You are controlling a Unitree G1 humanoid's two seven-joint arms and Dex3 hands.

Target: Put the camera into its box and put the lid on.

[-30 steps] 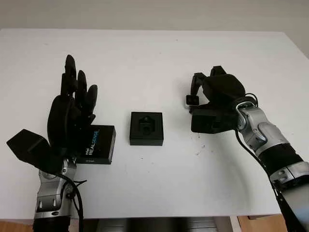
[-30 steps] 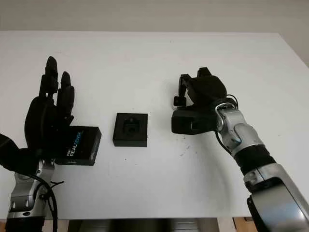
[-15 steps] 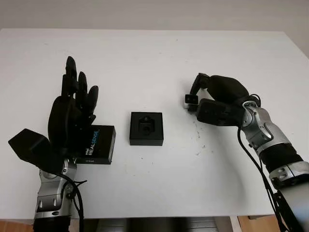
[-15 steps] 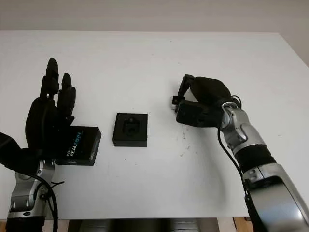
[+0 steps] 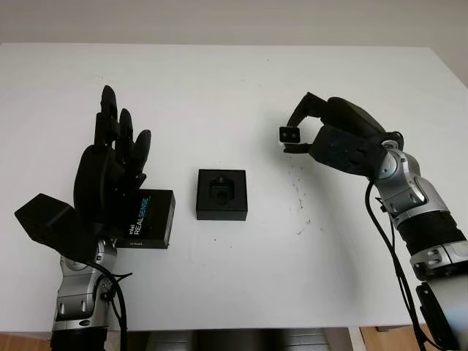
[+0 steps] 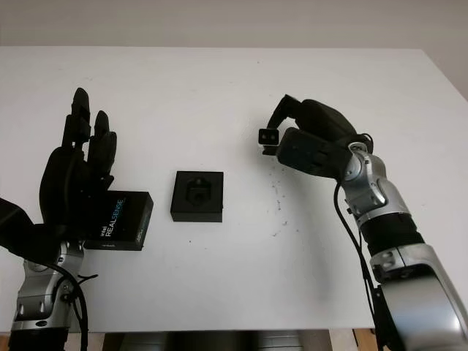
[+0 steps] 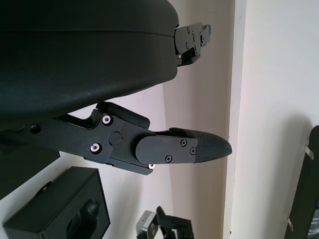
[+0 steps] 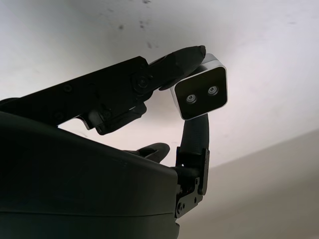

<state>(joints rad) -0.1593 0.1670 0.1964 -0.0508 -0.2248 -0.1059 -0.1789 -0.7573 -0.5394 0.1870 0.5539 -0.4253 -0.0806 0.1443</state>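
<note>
My right hand (image 5: 303, 135) is raised above the table right of centre, shut on a small silver-and-black camera (image 5: 288, 134) pinched at its fingertips (image 8: 192, 56); the camera (image 8: 200, 94) shows two round lenses. The open black box (image 5: 221, 194) with a moulded insert sits at the table's middle, left of and nearer than the camera. The black lid (image 5: 148, 218), printed REALSENSE, lies left of the box. My left hand (image 5: 110, 172) is open, upright above the lid's left end, partly hiding it. In the left wrist view the box (image 7: 65, 216) lies below a finger (image 7: 184, 148).
The white table (image 5: 234, 80) stretches wide behind the objects; its right edge (image 5: 450, 73) runs past my right arm (image 5: 409, 205). Small dark specks (image 5: 300, 197) mark the surface between the box and my right arm.
My right hand has lifted and turned, raising the camera a little higher and rotating so the fingertips point left. The left hand, box and lid have not moved.
</note>
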